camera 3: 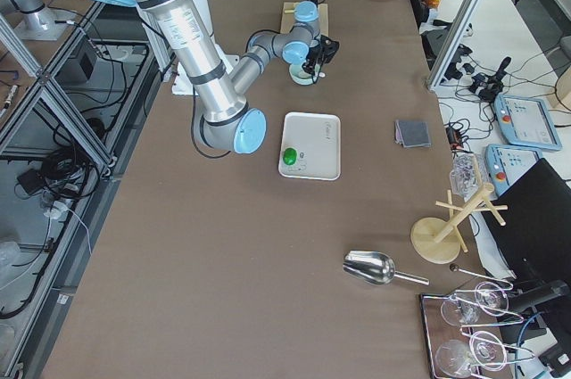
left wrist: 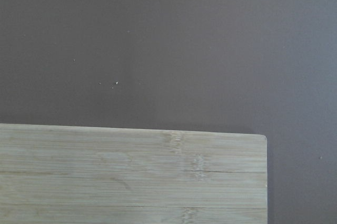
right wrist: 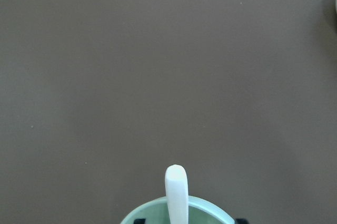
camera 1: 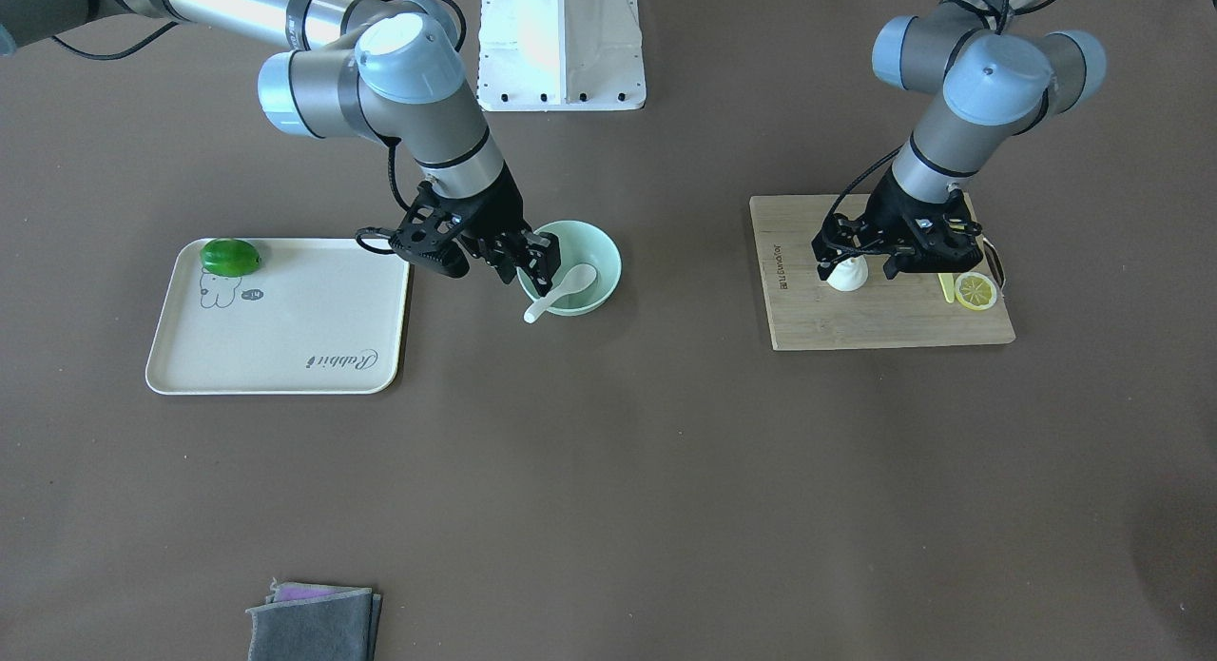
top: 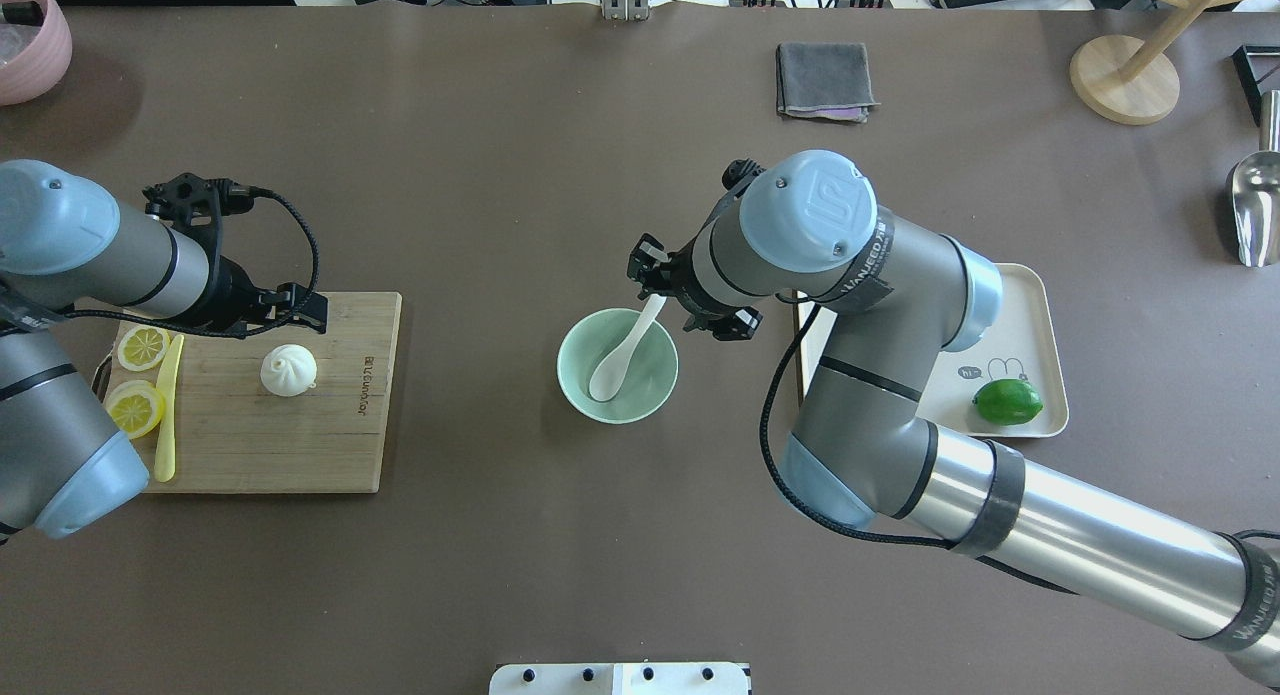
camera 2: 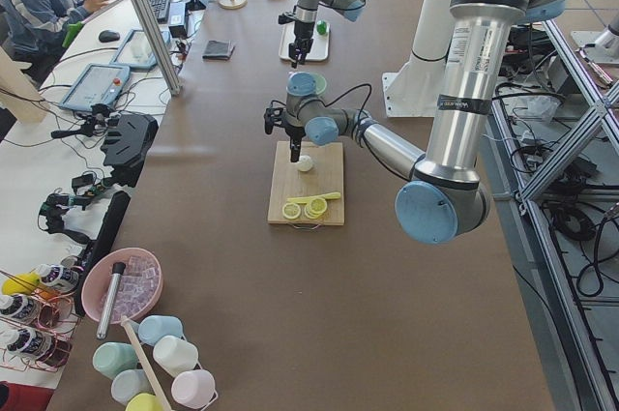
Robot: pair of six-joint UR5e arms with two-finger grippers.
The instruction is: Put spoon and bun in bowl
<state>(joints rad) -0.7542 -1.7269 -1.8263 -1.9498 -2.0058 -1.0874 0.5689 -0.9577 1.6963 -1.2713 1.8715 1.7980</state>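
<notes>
The white spoon (top: 620,360) lies in the mint-green bowl (top: 650,395) at mid-table, its handle leaning over the far rim. My right gripper (top: 688,297) is open beside the bowl, its fingers either side of the handle tip without gripping it. In the right wrist view the spoon (right wrist: 176,192) rises from the bowl (right wrist: 210,208). The white pleated bun (top: 288,370) sits on the wooden cutting board (top: 300,445). My left gripper (camera 1: 860,262) hovers just above the bun (camera 1: 847,274) and looks open and empty. The left wrist view shows only the board corner (left wrist: 131,182).
Two lemon slices (top: 135,408) and a yellow-green knife (top: 168,415) lie at the board's left end. A cream tray (top: 1030,305) holds a lime (top: 1008,402) right of the bowl. A grey cloth (top: 822,78), a wooden stand (top: 1125,75) and a metal scoop (top: 1255,205) sit far back.
</notes>
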